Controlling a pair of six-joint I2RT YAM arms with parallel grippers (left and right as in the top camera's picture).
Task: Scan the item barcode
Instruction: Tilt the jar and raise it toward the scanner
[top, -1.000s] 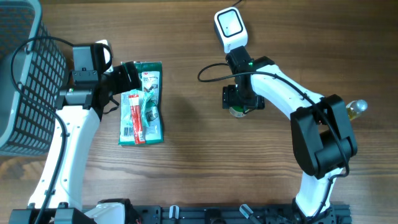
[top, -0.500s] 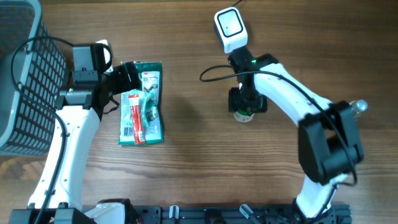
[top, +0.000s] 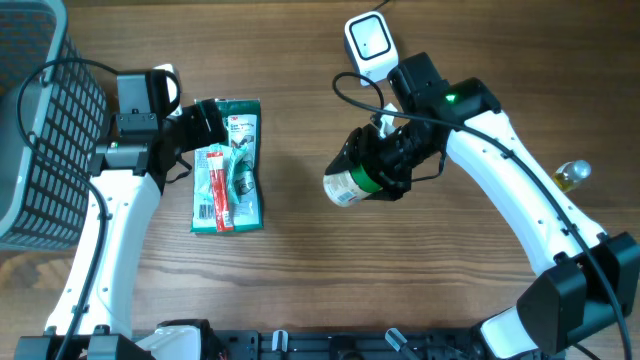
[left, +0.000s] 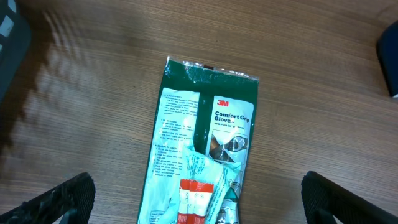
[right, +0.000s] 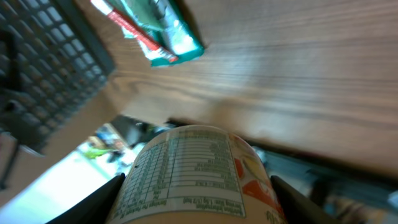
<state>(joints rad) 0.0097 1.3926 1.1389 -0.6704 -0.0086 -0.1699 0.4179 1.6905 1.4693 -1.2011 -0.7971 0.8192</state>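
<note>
Right arm: reaches from the near right corner of the worktop (top: 300, 260) in toward the middle.
Right pincer (top: 384, 167): clenched on the can (top: 347, 185), one finger pressed to each side of its body in the wrist view.
Can, position: mid-worktop, at the left end of the right pincer and, as far as I can judge, held clear of the wood.
Can, long axis: roughly level and slightly diagonal, with the free end pointing left and toward the near edge and the gripped end toward the wrist.
Can, label: a nutrition panel faces the right wrist camera; a barcode can be made out in the overhead view.
Left pincer (top: 207, 127): released, fingers spread wide and touching nothing, hovering over the glove packet (left: 205, 124).
Glove packet: lies flat on the left half of the worktop with a red-and-white packet (top: 214, 186) on top of it, well apart from the can.
Basket (top: 40, 120): stands at the far left, beside the left arm.
Small bottle (top: 572, 173): sits at the right side, just beyond the right arm.
Scanner (top: 368, 42): white, at the far edge, beyond the right pincer and slightly to its left.
Governing relation: the scanner lies farther away than the can, and the right arm is much the nearer arm; I judge the can must travel toward the far edge and roll about its long axis until the barcode faces the scanner.
</note>
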